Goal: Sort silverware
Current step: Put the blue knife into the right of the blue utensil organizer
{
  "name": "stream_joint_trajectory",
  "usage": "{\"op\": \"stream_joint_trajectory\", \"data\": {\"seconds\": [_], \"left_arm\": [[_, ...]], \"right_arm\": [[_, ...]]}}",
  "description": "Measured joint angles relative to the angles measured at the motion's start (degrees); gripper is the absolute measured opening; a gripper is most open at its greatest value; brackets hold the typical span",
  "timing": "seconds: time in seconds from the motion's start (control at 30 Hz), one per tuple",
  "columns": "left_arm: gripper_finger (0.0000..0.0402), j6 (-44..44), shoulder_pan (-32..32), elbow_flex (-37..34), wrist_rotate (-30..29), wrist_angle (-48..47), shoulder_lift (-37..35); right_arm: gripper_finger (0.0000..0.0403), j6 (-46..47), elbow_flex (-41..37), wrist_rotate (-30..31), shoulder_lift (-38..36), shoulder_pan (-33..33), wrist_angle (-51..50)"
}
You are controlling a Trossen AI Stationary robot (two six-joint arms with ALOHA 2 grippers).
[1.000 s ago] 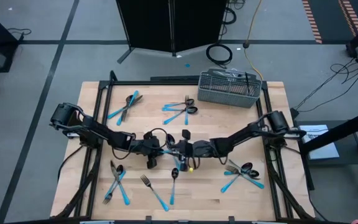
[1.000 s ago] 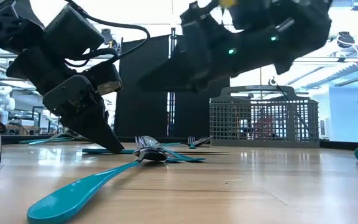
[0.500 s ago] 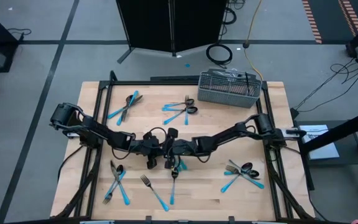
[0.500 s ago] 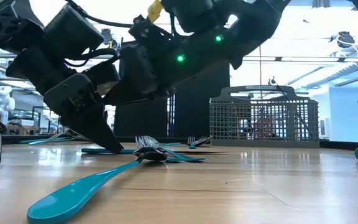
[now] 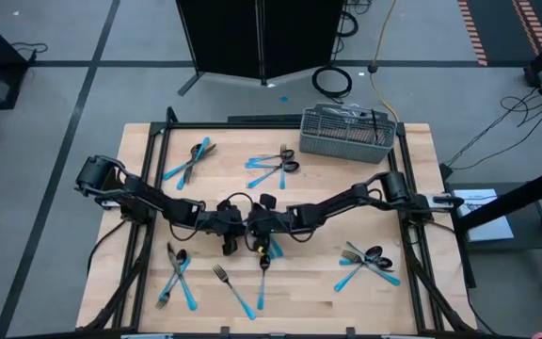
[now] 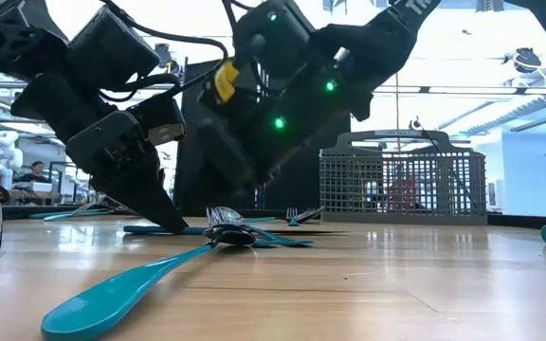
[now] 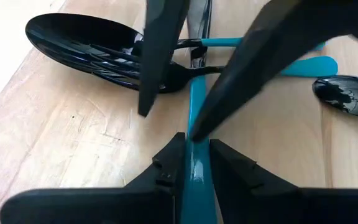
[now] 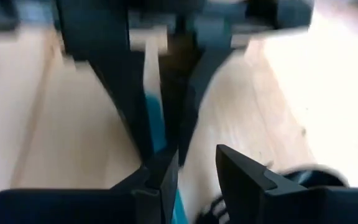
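Silverware with dark heads and light-blue handles lies in small groups on the wooden table [image 5: 412, 188]. My left gripper [image 5: 245, 235] is at the table's middle, shut on the blue handle [image 7: 194, 186] of one piece. That piece's dark head [image 7: 169, 78] lies among other pieces; it is a knife. My right gripper [image 5: 263, 237] is open, facing the left one and pointing down over the same piece [image 7: 168, 123]. A spoon [image 5: 263, 271] lies just nearer the front edge. My left gripper pinches the blue handle [image 7: 195, 163] between its two fingers, by the handle's two sides. The fingers slant down from the table's left, their tips at the tabletop [image 6: 173, 225]. The piece lies flat on the table. My right gripper has one fingertip [image 7: 197, 127] at the same handle, just ahead of the left fingers, and the other fingertip [image 7: 144, 109] beside the head. I cannot tell whether it touches.
A grey wire-mesh basket [image 5: 346, 135] stands at the far edge, right of centre. Silverware groups lie at the far left [image 5: 191, 160], far middle [image 5: 273, 168], near right [image 5: 370, 262] and near left [image 5: 175, 273], and a fork [image 5: 233, 290] lies at the front.
My right gripper has gone toward the table's left and down. It has tipped from nearly level to pointing down, and it has closed in on my left gripper and the handle it holds.
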Motion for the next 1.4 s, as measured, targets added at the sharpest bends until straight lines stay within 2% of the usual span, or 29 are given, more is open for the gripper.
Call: {"op": "stream_joint_trajectory", "data": {"seconds": [0.57,1.03,1.17,1.3,1.4], "left_arm": [[0.0068,-5.16,-1.40,0.22,2.27,-2.30,-0.24],[0.0068,-7.52,-1.60,0.22,4.19,-2.28,-0.24],[0.0068,-7.91,-1.60,0.22,4.26,-2.28,-0.24],[0.0068,-8.97,-1.60,0.22,4.28,-2.28,-0.24],[0.0068,-8.98,-1.60,0.22,4.35,-2.28,-0.24]], "right_arm": [[0.0102,-3.16,0.28,0.54,-0.91,-0.92,-14.23],[0.0102,-7.21,-0.56,0.32,-9.16,0.54,-35.15],[0.0102,-6.25,-4.93,1.58,-15.25,0.91,-35.11],[0.0102,-0.94,-14.09,2.23,-23.12,0.76,-33.15],[0.0102,3.49,-21.44,3.53,-30.00,1.10,-27.80]]}}
